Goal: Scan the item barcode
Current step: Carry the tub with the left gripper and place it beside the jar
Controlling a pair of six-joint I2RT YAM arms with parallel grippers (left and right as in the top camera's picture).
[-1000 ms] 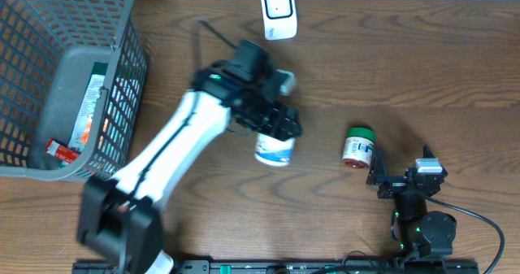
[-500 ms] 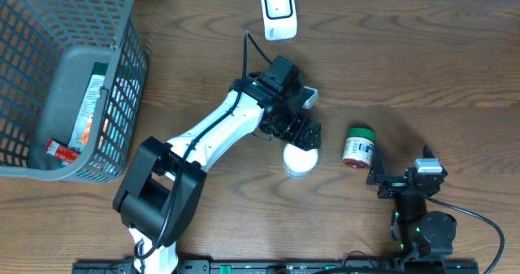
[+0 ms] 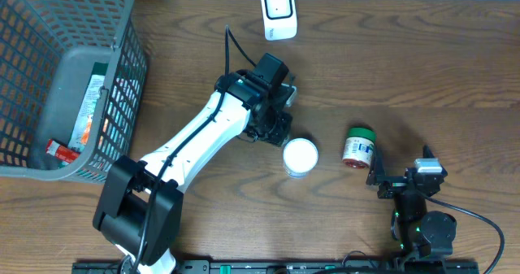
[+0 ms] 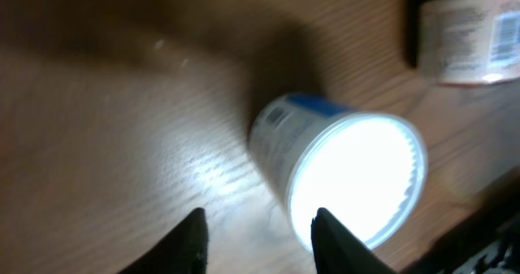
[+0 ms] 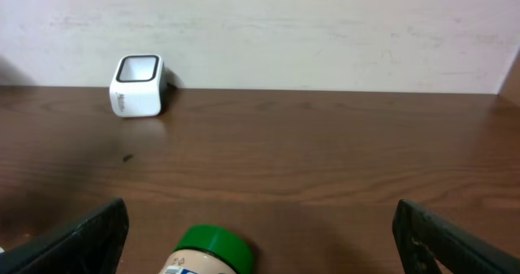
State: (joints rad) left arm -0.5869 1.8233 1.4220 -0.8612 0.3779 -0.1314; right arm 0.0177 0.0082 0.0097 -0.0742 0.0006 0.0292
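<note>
Mid-table, left gripper (image 4: 258, 237) hovers, jaws apart and empty, beside standing white tub (image 3: 300, 156); right gripper (image 5: 260, 233) wide, idle; left jaws closing, so next: grasp white tub, barcode toward scanner (image 3: 278, 12).

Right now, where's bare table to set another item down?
Widest patch: back right, to the right of the scanner and beyond the green-lidded jar. Also the strip between the basket and the left arm, and the near edge in front of the white tub. Crowded: the centre, where left arm, tub and jar sit close.
</note>
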